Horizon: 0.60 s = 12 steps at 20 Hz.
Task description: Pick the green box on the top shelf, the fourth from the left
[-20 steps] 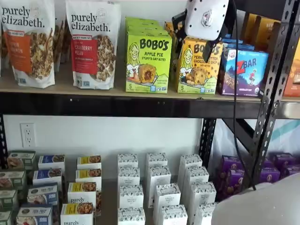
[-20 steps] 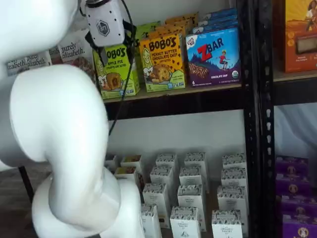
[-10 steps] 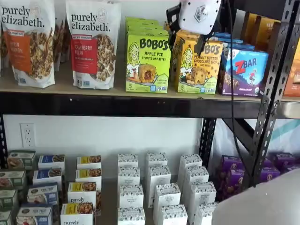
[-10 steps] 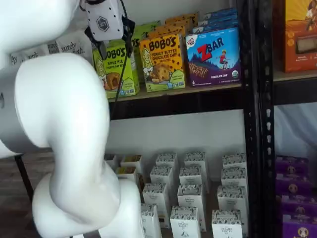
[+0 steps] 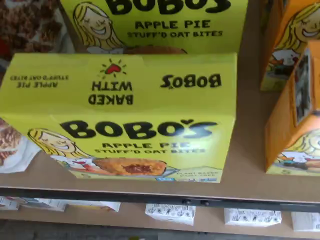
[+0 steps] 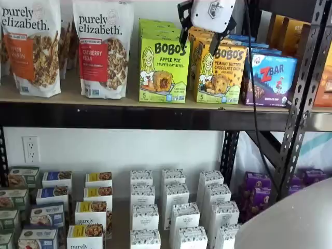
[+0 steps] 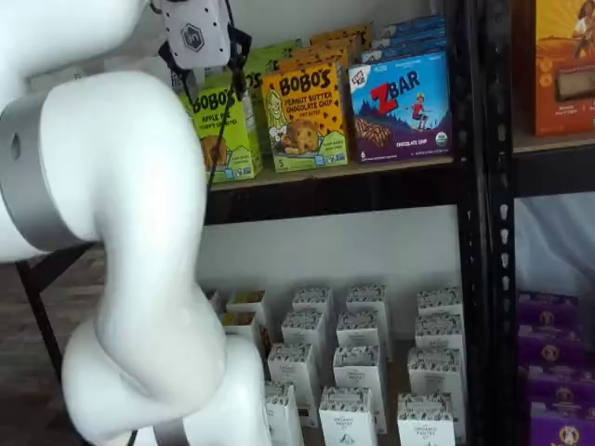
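Note:
The green box (image 6: 164, 70) stands upright at the front of a row of like boxes on the top shelf (image 6: 129, 116). It also shows in a shelf view (image 7: 226, 130), partly behind the arm. In the wrist view the green box (image 5: 125, 115) fills the middle, seen from above and in front, with another green box (image 5: 160, 25) behind it. My gripper (image 6: 198, 42) hangs in front of the upper right corner of the green box, where it meets the yellow-orange box. Its two black fingers are apart with a clear gap and hold nothing. It also shows in a shelf view (image 7: 206, 82).
A yellow-orange Bobo's box (image 6: 220, 72) stands close on the green box's right, then a blue ZBar box (image 6: 270, 78). Purely Elizabeth bags (image 6: 104, 49) stand on its left. A dark upright (image 6: 303, 78) is at the right. The lower shelf holds several small white cartons (image 6: 174, 207).
My gripper has moved left and a little up, from in front of the yellow-orange box towards the green box. The boxes have not moved.

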Tool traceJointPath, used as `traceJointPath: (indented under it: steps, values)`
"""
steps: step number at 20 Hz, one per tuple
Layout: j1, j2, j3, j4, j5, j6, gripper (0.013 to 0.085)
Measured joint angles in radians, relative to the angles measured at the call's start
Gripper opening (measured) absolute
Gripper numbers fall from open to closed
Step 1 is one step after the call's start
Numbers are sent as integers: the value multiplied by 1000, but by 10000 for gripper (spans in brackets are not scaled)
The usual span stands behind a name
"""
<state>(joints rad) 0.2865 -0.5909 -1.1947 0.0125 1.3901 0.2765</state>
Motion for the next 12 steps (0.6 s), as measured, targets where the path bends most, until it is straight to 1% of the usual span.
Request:
traceJointPath:
  steps: [5,9,12]
  values:
    - [3,34,-31,2,-6,2,850]
    - [0,62,-66,8,19,1,850]
    - [-6,73,-79,10,20,-6,850]
